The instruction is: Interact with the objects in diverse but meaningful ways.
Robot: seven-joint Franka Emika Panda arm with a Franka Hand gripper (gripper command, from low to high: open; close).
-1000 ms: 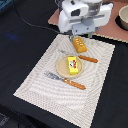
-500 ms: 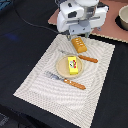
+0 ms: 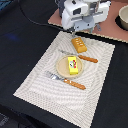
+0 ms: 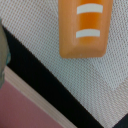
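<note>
- Across the black surface [image 3: 20,30], a pale woven mat [image 3: 45,85]; beyond its far edge, a pink board [image 3: 117,32].
- Over that far edge, the white arm [image 3: 82,12], no longer where it stood a second ago. A real shift between pictures.
- Below it, the gripper [image 3: 80,31], just above the block's far end. Spread wide open, though blurred outside, and no clear fingers in the wrist view.
- Mid-mat, a round plate [image 3: 61,67] carrying the yellow box [image 3: 73,65].
- Between arm and plate, the orange block [image 3: 78,45], flat on the mat and in the same spot as before. Large in the wrist view [image 4: 83,27], so the camera is close overhead.
- Either side of the plate, a knife [image 3: 82,56] and fork [image 3: 65,80], untouched.
- Judging from the motion, sideways and slightly down: probably an approach to the block, to pick it. Nothing lifted yet.
</note>
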